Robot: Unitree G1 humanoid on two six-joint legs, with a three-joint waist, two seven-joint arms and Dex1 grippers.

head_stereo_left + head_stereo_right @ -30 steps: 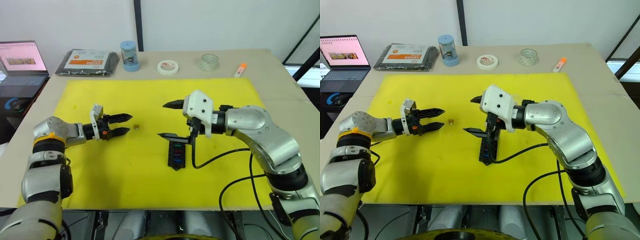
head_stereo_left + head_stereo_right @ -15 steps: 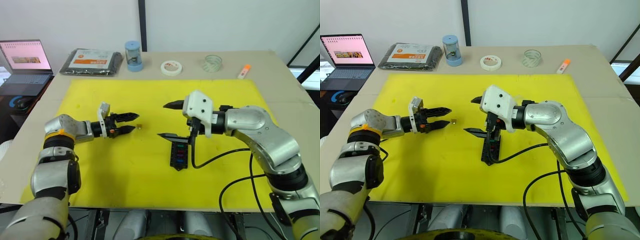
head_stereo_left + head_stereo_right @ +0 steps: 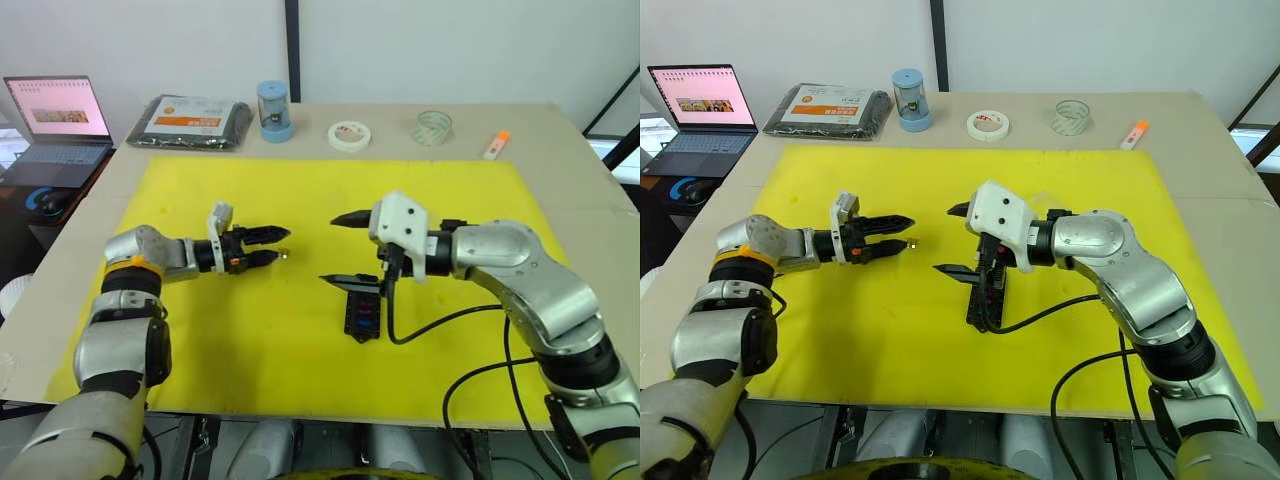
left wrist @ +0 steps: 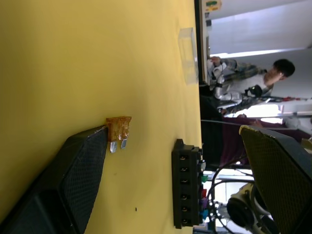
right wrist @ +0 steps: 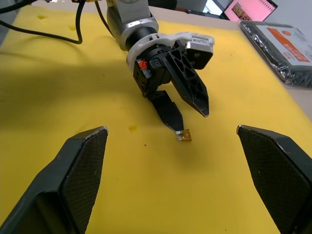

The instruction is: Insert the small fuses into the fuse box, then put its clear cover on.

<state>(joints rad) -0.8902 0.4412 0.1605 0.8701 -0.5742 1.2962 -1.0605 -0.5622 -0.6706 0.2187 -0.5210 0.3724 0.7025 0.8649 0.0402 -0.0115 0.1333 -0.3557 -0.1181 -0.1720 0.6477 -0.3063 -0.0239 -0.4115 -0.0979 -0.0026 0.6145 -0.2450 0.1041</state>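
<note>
One small fuse, brown (image 3: 285, 254), lies on the yellow mat (image 3: 200, 330) left of centre. My left gripper (image 3: 281, 245) is open around it, and the lower fingertip (image 4: 92, 146) touches the fuse (image 4: 118, 129). The black fuse box (image 3: 362, 312) lies at mid-mat with several coloured fuses seated in its slots. My right gripper (image 3: 340, 250) hovers well above the box's far end, wide open and holding nothing. The clear cover (image 4: 187, 53) lies flat on the mat beyond the fuse box, as seen in the left wrist view.
Along the table's back edge stand a black packet with an orange label (image 3: 190, 122), a blue cylinder (image 3: 273, 111), a white tape roll (image 3: 349, 135), a clear tape roll (image 3: 431, 127) and an orange-capped marker (image 3: 495, 145). A laptop (image 3: 58, 118) sits far left. A black cable (image 3: 440, 322) hangs beside the box.
My left gripper has reached right until its lower fingertip meets the brown fuse. The right gripper holds its place over the fuse box. The head camera has shifted slightly.
</note>
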